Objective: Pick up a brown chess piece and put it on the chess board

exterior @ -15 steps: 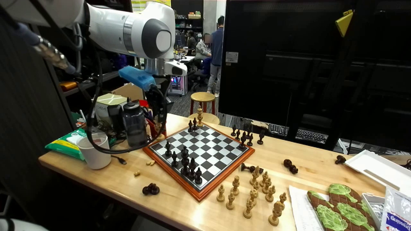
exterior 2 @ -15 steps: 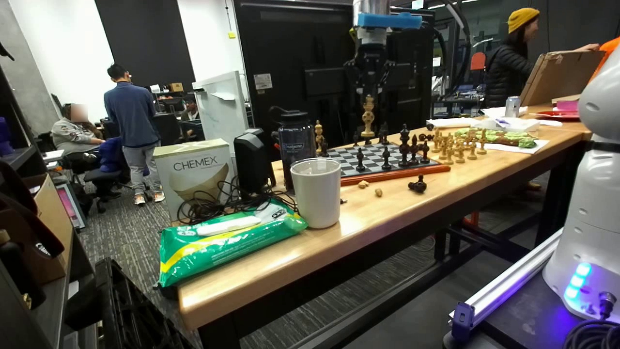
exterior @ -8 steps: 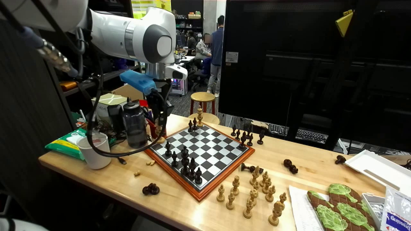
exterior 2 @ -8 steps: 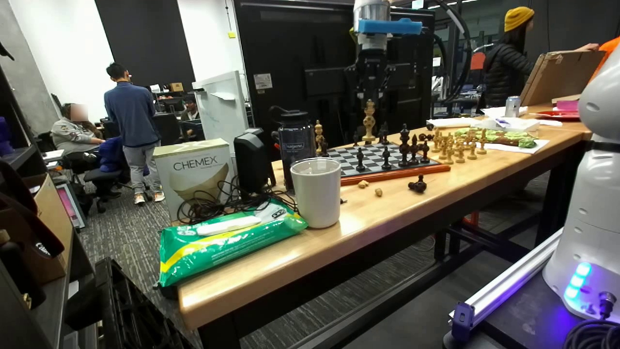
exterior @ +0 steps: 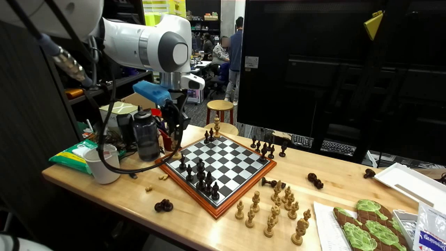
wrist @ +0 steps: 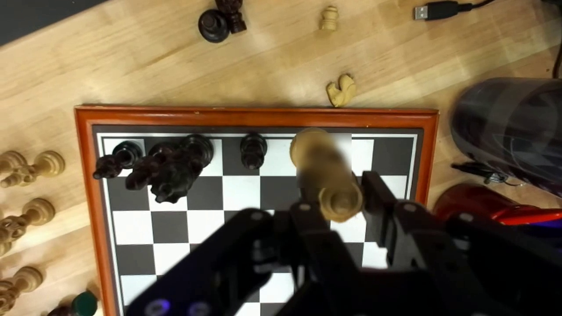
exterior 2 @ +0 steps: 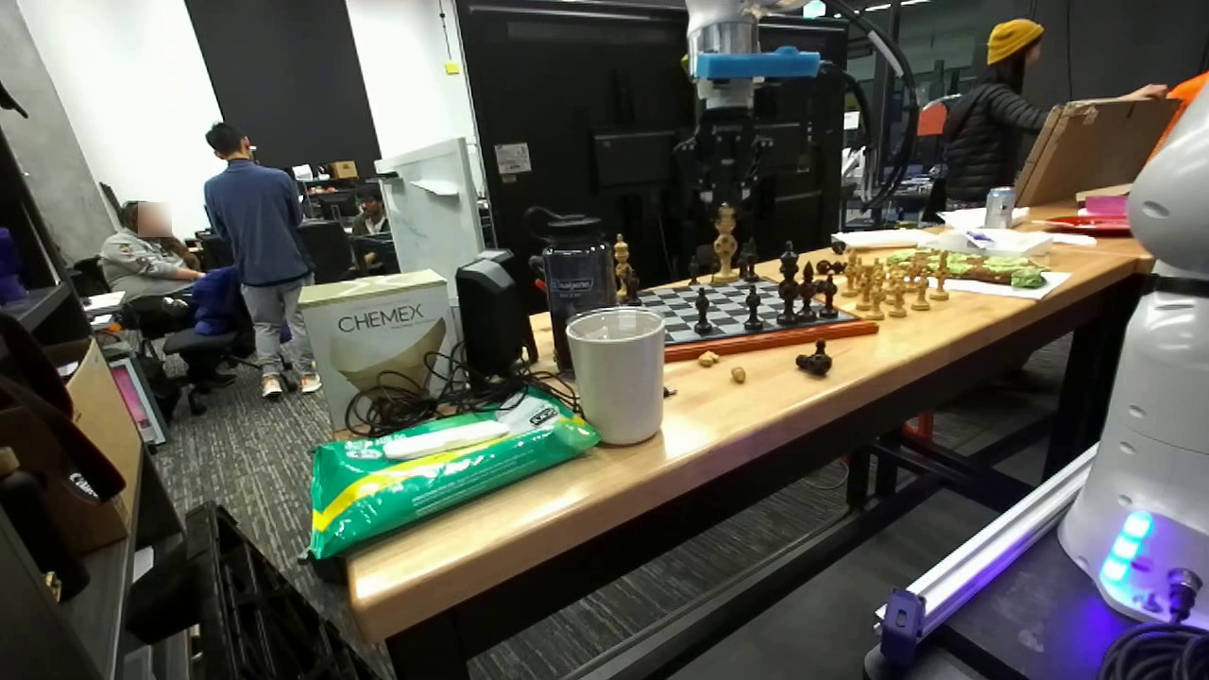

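Note:
My gripper (wrist: 340,193) is shut on a light brown chess piece (wrist: 340,202), its fingers on either side of the top. In the wrist view the piece's base shows over the edge row of the chess board (wrist: 246,117). In an exterior view the upright piece (exterior 2: 724,244) hangs below the gripper (exterior 2: 727,200) at the board (exterior 2: 774,341). In an exterior view the piece (exterior: 176,154) is at the board's corner near the bottle, partly hidden by the black cable. I cannot tell whether its base touches the board. The board (exterior: 226,164) holds several dark pieces (exterior: 200,167).
A dark bottle (exterior: 146,139) and a red cup (exterior: 168,142) stand beside that corner. Several light brown pieces (exterior: 255,200) stand beside the board. Broken bits (wrist: 342,90) and a fallen dark piece (exterior: 163,205) lie on the table. A tall light brown piece (exterior: 216,126) stands at the far corner.
My gripper has come down with the light brown piece, and shifted slightly right in both exterior views. The piece is now lower at the board. The other pieces have not moved.

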`<state>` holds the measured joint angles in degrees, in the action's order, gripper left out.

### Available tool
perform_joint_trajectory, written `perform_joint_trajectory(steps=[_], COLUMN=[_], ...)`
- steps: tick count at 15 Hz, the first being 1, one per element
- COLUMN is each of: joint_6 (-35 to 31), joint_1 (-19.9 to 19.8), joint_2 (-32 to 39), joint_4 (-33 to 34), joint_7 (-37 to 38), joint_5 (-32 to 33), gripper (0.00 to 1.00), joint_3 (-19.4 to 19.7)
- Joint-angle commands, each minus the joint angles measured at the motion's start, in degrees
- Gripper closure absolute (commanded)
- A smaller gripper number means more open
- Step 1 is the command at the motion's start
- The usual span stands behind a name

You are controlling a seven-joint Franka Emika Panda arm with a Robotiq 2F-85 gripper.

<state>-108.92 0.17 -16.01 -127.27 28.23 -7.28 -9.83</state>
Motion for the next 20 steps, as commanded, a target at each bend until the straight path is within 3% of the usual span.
perform_joint_trajectory(steps=[1,20], joint_6=[-0.75,-7.43], joint_1=[0.70,1.08], joint_2=[0.70,1.16], joint_4=[-0.10,-4.16], joint_7=[1.53,1.11], joint_5=[1.02,0.08], gripper=[0.92,0.92], joint_3=[0.29,0.58])
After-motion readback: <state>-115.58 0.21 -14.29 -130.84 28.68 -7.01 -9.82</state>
